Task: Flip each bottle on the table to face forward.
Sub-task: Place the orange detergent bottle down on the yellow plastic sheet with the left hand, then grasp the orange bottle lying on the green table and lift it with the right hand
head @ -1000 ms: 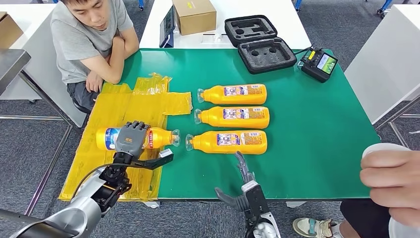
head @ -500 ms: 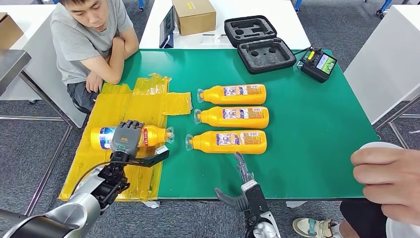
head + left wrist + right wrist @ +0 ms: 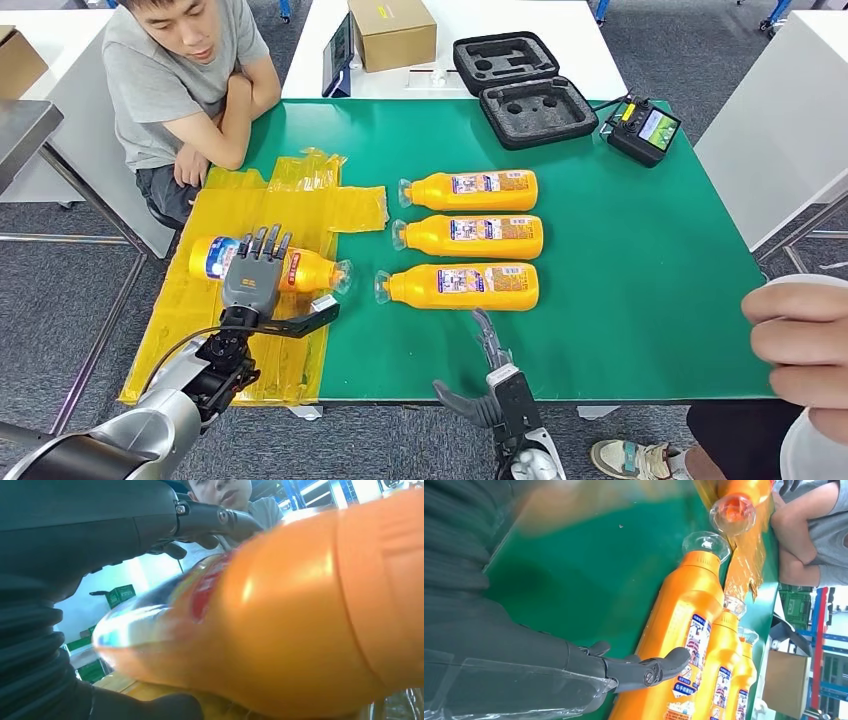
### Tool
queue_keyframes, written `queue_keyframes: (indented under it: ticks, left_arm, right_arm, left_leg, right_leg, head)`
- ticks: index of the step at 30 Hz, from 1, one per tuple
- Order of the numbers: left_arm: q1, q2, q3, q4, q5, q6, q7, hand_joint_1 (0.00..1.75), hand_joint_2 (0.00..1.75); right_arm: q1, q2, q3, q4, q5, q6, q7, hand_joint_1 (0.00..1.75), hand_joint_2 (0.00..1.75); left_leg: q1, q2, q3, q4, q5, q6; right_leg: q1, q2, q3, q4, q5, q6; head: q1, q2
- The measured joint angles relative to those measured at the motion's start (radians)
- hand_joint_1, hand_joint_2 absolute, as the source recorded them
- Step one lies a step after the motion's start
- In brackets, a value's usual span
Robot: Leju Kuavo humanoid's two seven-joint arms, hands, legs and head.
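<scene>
On the yellow sheet [image 3: 250,215] at the table's left, my left hand [image 3: 255,275] lies over an orange bottle [image 3: 308,268] with a blue label, fingers across its top and thumb on its near side. The bottle lies tilted, clear cap toward the table's middle. Up close, the same bottle [image 3: 280,630] sits between my fingers and thumb. Three more orange bottles [image 3: 470,189], [image 3: 470,236], [image 3: 460,286] lie in a row on the green table [image 3: 640,280], caps to the left. My right hand [image 3: 490,370] hovers open at the near edge, just short of the nearest bottle [image 3: 679,630].
A person [image 3: 180,80] sits at the far left corner, arms on the table. Another person's hand [image 3: 800,345] reaches in at the right. At the back stand a black foam case [image 3: 525,90], a controller [image 3: 645,128], a cardboard box [image 3: 392,30] and a tablet [image 3: 338,50].
My left hand has carried the bottle a little away from me and swung its base end farther off, so it now lies tilted. The person's hand at the right has shifted. My right hand has stayed put.
</scene>
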Motion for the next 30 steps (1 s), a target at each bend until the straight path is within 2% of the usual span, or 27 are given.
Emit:
queue_keyframes:
  ticks: [11,30]
  left_arm:
    - [0.001,-0.001,0.008,0.000,-0.005,0.040,-0.009,0.00,1.75]
    - [0.003,-0.020,0.008,-0.008,0.002,0.049,-0.082,0.00,1.75]
  right_arm:
    - [-0.019,0.000,0.000,0.023,-0.002,0.000,0.000,0.00,1.75]
    - [-0.022,0.000,0.000,0.030,-0.008,-0.013,0.000,0.00,1.75]
  left_leg:
    - [0.000,0.000,0.000,0.000,0.000,0.000]
    - [0.000,0.000,0.000,0.000,0.000,0.000]
  right_leg:
    - [0.000,0.000,0.000,0.000,0.000,0.000]
    - [0.000,0.000,0.000,0.000,0.000,0.000]
  head:
    - [0.000,0.000]
    - [0.000,0.000]
